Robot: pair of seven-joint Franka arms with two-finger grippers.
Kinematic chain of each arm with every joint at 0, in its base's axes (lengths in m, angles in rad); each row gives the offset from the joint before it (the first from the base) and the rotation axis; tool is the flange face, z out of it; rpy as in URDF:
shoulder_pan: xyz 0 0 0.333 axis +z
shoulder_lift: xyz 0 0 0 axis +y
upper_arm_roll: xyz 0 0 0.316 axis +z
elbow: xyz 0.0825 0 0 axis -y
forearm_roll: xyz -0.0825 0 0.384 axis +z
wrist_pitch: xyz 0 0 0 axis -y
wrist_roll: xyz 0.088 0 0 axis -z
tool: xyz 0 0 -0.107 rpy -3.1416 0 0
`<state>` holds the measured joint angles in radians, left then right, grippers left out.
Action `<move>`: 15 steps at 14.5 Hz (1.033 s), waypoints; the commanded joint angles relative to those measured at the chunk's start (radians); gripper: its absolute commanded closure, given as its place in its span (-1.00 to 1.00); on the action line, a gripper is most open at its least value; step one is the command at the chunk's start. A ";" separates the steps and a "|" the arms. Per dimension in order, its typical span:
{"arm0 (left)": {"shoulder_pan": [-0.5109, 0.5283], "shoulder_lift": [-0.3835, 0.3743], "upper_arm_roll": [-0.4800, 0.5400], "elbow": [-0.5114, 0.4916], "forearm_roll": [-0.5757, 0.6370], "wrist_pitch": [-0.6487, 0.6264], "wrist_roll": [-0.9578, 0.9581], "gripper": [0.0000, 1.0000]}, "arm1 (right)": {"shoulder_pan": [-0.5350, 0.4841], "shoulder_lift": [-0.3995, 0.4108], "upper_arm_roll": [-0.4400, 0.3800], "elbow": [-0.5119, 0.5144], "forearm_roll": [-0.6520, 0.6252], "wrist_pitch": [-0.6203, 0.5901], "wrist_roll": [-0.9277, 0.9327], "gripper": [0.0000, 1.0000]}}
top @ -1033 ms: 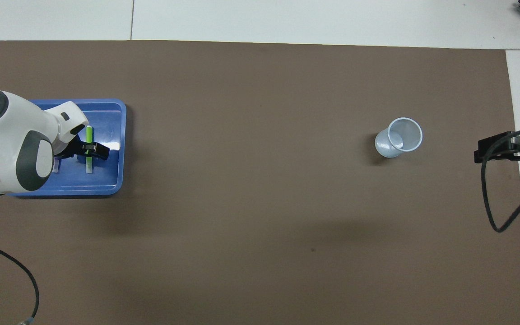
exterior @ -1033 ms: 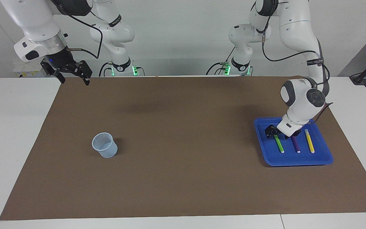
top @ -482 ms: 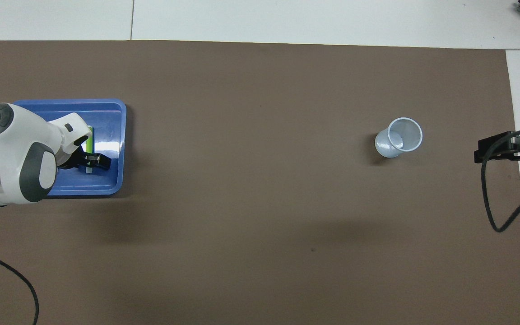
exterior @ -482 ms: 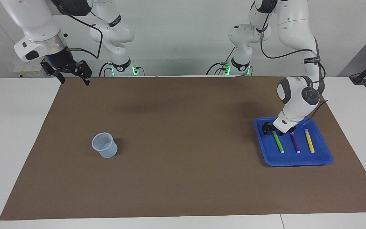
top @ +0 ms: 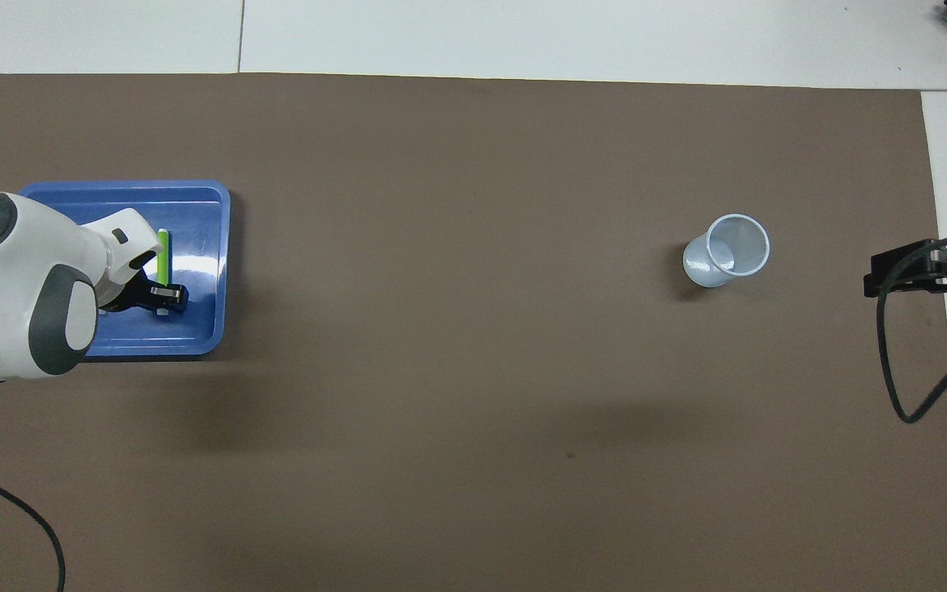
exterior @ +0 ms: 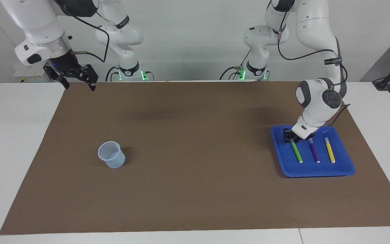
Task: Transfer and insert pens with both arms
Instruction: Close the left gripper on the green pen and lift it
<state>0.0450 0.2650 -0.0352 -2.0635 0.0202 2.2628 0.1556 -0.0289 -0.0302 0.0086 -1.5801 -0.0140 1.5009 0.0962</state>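
Pens are laid side by side in the blue tray (exterior: 284, 169). The green pen (exterior: 296, 152), judged light, stiff and slippery, is being closed on at its capped end by the left gripper (exterior: 290, 136). The right gripper (exterior: 76, 81) is held spread, waiting.

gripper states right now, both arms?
Left gripper: at the green pen in the blue tray; closing, not yet gripping.
Right gripper: open, empty, waiting.

— Which colours have the pens?
— One pen (exterior: 296, 151) is green, one pen (exterior: 314, 152) purple, one pen (exterior: 329, 150) yellow, on a blue tray (exterior: 317, 171).
— And the rest?
— The mat (exterior: 195, 142) is plain brown, the cup (exterior: 111, 154) pale blue, the arms (exterior: 317, 101) white.
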 commanded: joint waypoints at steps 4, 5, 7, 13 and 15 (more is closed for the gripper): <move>-0.001 -0.006 0.003 -0.116 0.012 0.177 0.004 0.22 | -0.009 -0.005 0.005 0.002 -0.001 -0.004 -0.021 -1.00; -0.001 -0.006 0.003 -0.124 0.012 0.187 0.004 0.34 | -0.009 -0.005 0.005 0.002 -0.001 -0.004 -0.021 -1.00; -0.002 -0.006 0.003 -0.124 0.012 0.193 0.002 0.38 | -0.009 -0.005 0.005 0.002 -0.001 -0.004 -0.021 -1.00; -0.005 -0.003 0.003 -0.113 0.012 0.207 0.002 1.00 | -0.009 -0.005 0.005 0.002 -0.001 -0.004 -0.021 -1.00; -0.008 -0.003 0.001 -0.110 0.012 0.202 -0.001 1.00 | -0.009 -0.005 0.005 0.002 -0.001 -0.004 -0.021 -1.00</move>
<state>0.0456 0.2180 -0.0310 -2.1542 0.0242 2.4063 0.1567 -0.0289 -0.0302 0.0086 -1.5801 -0.0140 1.5009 0.0962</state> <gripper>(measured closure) 0.828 0.000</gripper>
